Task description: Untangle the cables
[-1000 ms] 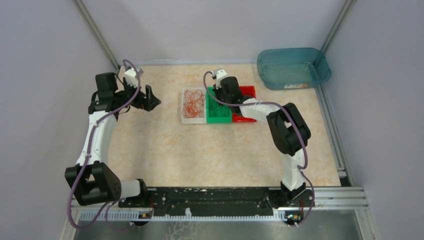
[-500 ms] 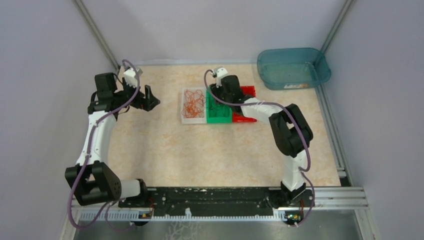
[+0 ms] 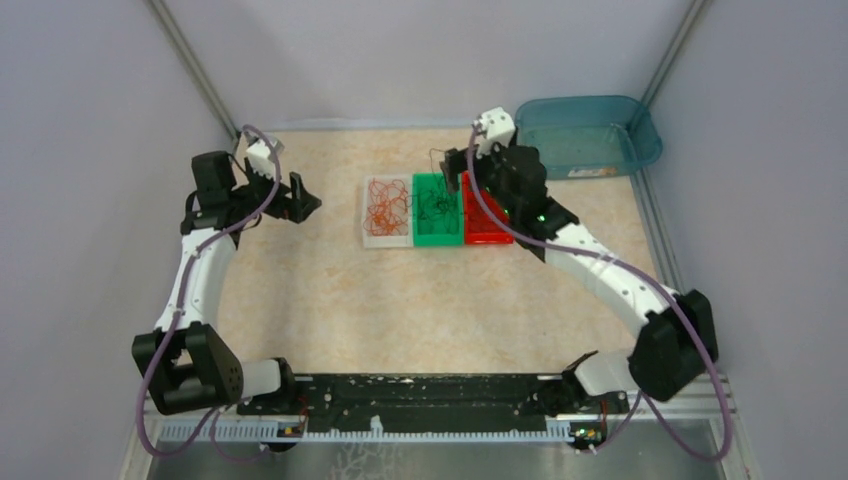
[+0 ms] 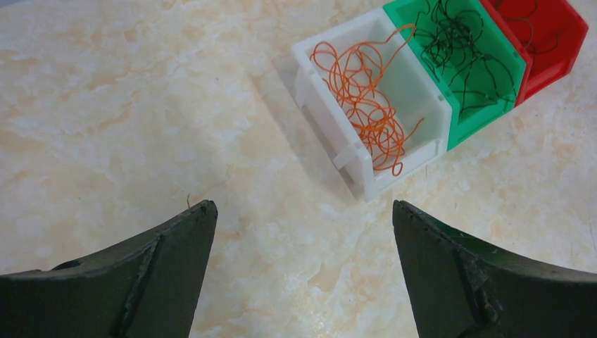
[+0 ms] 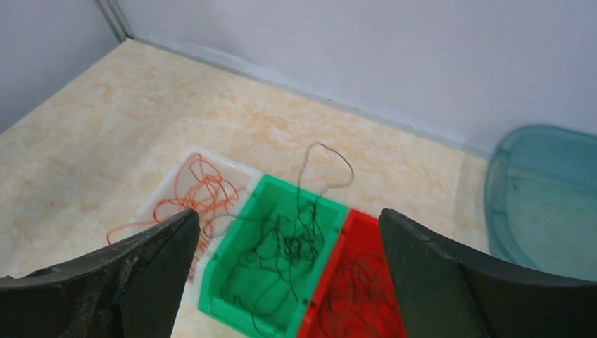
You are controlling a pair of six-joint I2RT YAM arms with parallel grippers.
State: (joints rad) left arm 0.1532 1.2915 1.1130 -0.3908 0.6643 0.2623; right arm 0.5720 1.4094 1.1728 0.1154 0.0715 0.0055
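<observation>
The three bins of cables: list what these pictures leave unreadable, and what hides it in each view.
- Top external: the right gripper overlaps the far end of the red bin; the dark cables in the green bin are too small to count.
- Left wrist: the top edge cuts off part of the red bin.
- Right wrist: a finger hides the near end of the white bin; strands in the red bin barely show against it.

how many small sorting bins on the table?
3, side by side mid-table: white bin left holding orange cables, green bin middle holding dark cables, red bin right.
</observation>
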